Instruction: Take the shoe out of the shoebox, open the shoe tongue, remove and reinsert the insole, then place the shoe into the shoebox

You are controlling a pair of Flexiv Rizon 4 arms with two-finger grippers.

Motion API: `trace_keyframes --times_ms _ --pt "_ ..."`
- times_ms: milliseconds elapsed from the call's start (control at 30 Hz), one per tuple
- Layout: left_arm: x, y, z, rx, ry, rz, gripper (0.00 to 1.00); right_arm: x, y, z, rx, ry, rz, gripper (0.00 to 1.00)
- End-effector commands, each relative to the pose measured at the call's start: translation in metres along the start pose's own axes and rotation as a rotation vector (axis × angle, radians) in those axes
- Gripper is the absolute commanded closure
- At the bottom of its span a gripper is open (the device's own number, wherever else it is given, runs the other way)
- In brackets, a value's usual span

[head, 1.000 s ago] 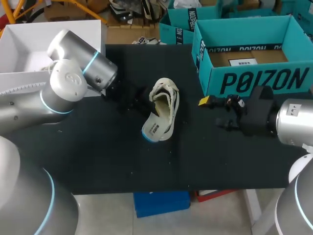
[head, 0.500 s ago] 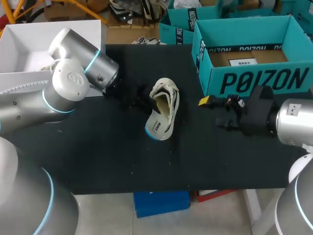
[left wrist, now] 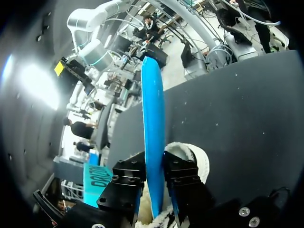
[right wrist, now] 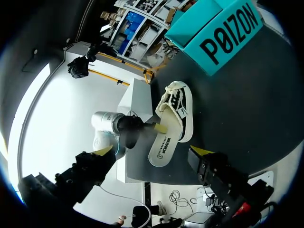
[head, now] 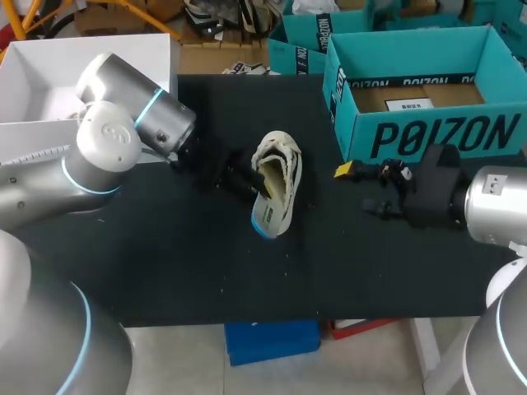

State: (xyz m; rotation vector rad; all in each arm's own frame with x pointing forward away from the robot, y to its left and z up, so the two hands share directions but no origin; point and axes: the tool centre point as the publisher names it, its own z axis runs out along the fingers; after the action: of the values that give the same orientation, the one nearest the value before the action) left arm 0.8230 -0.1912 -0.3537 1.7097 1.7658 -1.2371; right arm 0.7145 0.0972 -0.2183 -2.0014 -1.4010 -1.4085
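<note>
A cream shoe [head: 280,169] lies mid-table with its opening up. A white insole with a blue underside [head: 270,216] sticks out of it toward the table's front edge. My left gripper [head: 244,177] is at the shoe's left side. In the left wrist view the insole's blue edge [left wrist: 153,123] runs between the black fingers [left wrist: 126,183], which press on it from both sides. My right gripper [head: 362,185] hangs open to the right of the shoe, holding nothing. From the right wrist view, the shoe [right wrist: 179,107] lies ahead of the right gripper [right wrist: 154,151]. The teal shoebox [head: 486,49] stands open at the back right.
A white box [head: 33,62] stands at the back left beside my left arm. A second teal box [head: 298,45] sits behind the black mat. Bare mat [head: 165,263] stretches in front of the shoe.
The insole has slid further into the shoe, so less of it sticks out. My left gripper has moved slightly toward the table's front edge. The right arm has kept still.
</note>
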Motion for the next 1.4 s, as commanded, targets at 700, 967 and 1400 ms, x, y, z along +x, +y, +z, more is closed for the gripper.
trace_keyframes --times_ms 700,967,1400 --pt "0.007 -0.020 -0.006 0.001 0.067 0.037 1.00 0.000 0.000 -0.001 0.001 0.000 0.000 0.00" --pt "0.009 -0.013 -0.003 0.036 0.018 0.020 1.00 0.000 0.000 -0.001 0.001 0.000 0.000 0.00" --pt "0.007 0.003 -0.002 0.009 0.022 0.039 1.00 0.000 0.000 -0.001 0.001 0.000 0.000 0.00"
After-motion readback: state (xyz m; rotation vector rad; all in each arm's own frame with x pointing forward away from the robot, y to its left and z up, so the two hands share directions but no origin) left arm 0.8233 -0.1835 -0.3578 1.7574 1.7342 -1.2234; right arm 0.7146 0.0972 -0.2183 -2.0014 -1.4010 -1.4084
